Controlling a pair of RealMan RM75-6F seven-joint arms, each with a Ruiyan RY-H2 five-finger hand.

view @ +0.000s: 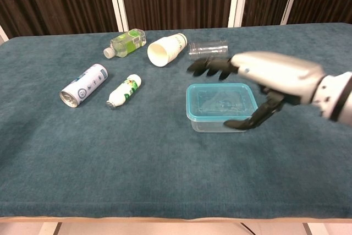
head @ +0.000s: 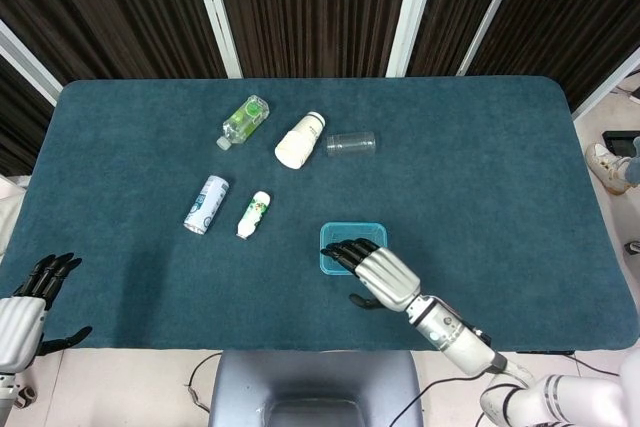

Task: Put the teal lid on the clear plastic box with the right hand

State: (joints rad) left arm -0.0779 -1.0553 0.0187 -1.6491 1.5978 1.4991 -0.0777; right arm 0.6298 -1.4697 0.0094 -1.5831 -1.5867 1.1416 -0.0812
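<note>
The clear plastic box point(view: 220, 122) stands on the blue table cloth with the teal lid point(view: 221, 100) lying flat on top of it. In the head view the lid's far part and left edge show past my right hand point(head: 376, 273). That hand point(view: 263, 76) hovers above the box's right side with fingers spread and the thumb hanging down, holding nothing and apart from the lid. My left hand point(head: 32, 305) rests off the table's near left corner, fingers apart and empty.
Lying on the cloth behind the box are a green bottle point(view: 126, 42), a paper cup point(view: 166, 49) and a clear plastic cup point(view: 209, 49). A can point(view: 83, 85) and a small white bottle point(view: 125, 91) lie to the left.
</note>
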